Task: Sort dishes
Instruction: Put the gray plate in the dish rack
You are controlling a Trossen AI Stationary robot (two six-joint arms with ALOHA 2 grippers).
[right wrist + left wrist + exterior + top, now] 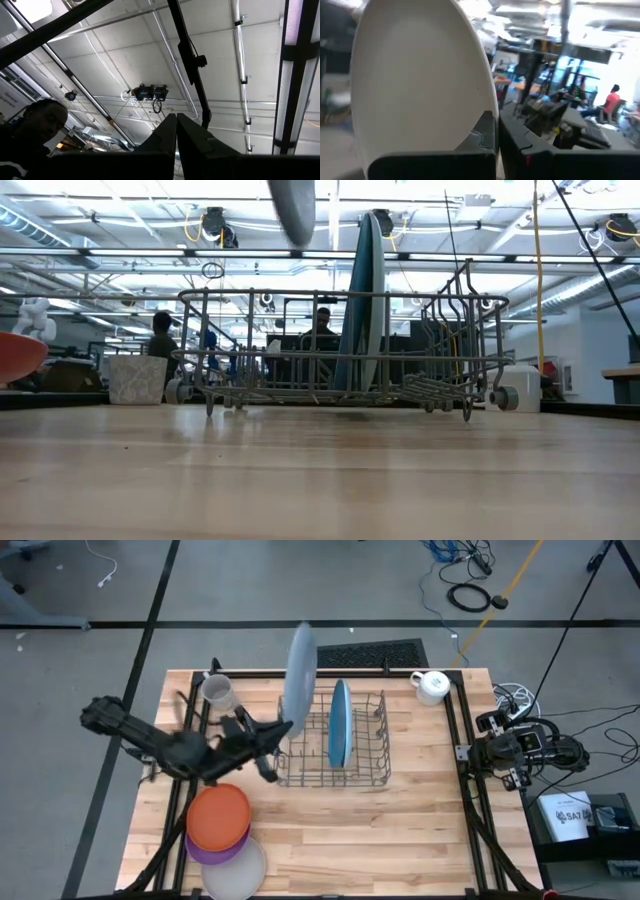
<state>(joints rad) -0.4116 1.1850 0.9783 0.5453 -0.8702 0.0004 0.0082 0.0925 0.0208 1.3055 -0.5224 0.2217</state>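
My left gripper [283, 732] is shut on a whitish-grey plate [300, 673] that stands on edge in the air over the left end of the wire dish rack [375, 755]. The plate's lower edge shows above the rack in the low view [292, 210]. A darker blue plate [340, 723] stands on edge in the rack's slots [365, 300]. An orange plate [218, 815] lies on a purple plate [205, 848] and another whitish plate [238, 870] at the near left. My right gripper [176, 125] is shut and empty at the table's right edge, pointing up. My left gripper pinches the whitish-grey plate's rim [489, 107] between its two fingers, one finger [482, 132] on each face. The fingers come from the table's left side. The plate stands on edge, upright, lifted clear of the rack and the table.
A grey mug [218, 692] stands at the far left beside the rack. A white mug [432, 687] stands at the far right. Bare wood lies in front of the rack and to its right. People sit in the room beyond the table.
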